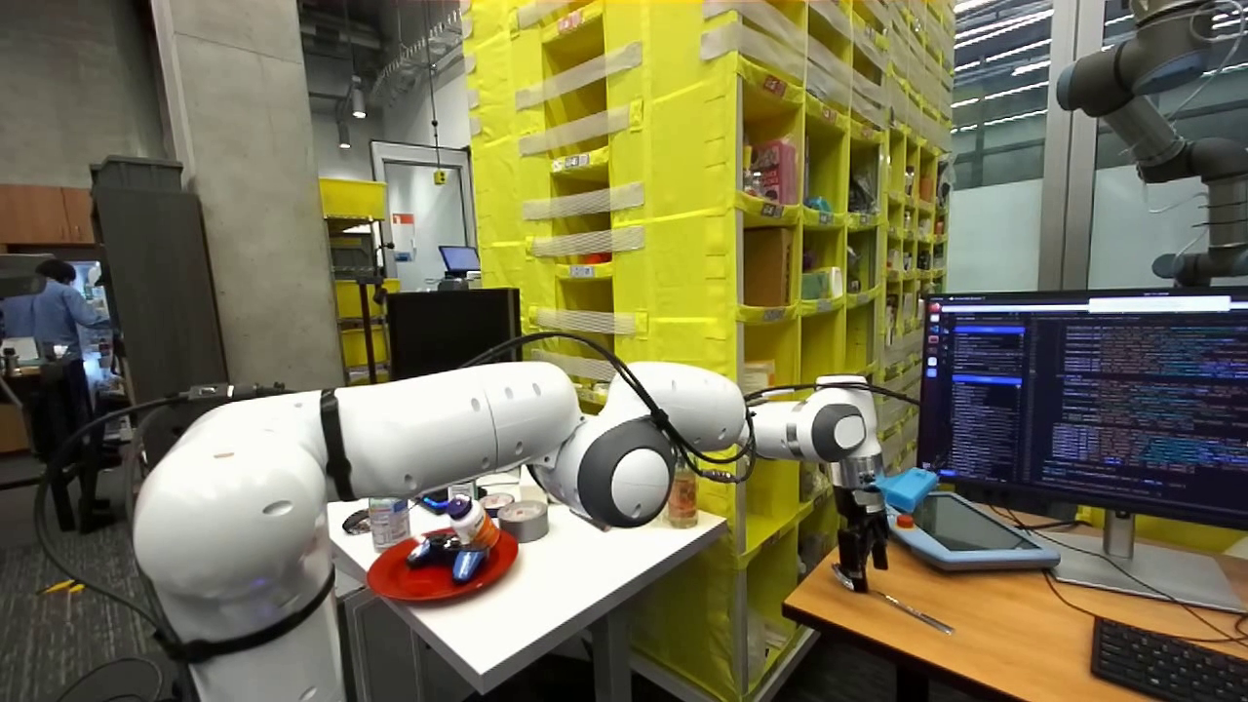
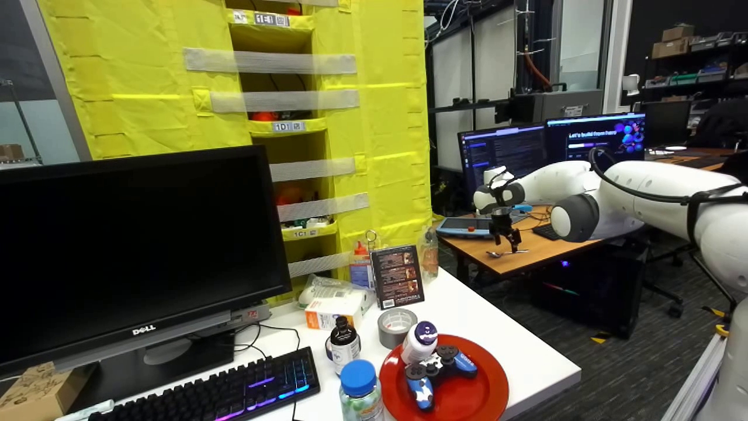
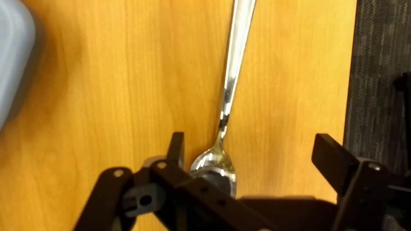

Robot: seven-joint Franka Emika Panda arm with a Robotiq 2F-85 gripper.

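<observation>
My gripper [image 3: 249, 146] is open over the wooden desk [image 3: 289, 64], with its black fingers wide apart. A shiny metal spoon [image 3: 230, 80] lies flat under it. The spoon's bowl is between the fingers, nearer the left one in the wrist view, and the bowl's tip is hidden behind that finger. The handle runs up and out of the wrist view. Whether a finger touches the spoon or desk I cannot tell. In both exterior views the gripper [image 1: 866, 573] [image 2: 507, 243] points down near the desk's corner, at the spoon [image 1: 915, 612] [image 2: 494, 254].
A blue-grey tablet device [image 1: 975, 531] [image 3: 13, 54] lies beside the gripper. A monitor [image 1: 1082, 390] and keyboard [image 1: 1175, 655] are on the desk. A white table [image 1: 575, 595] carries a red plate [image 2: 491, 386] with a game controller [image 2: 421, 390] and bottle [image 2: 416, 349]. Yellow shelving [image 1: 673, 244] stands behind.
</observation>
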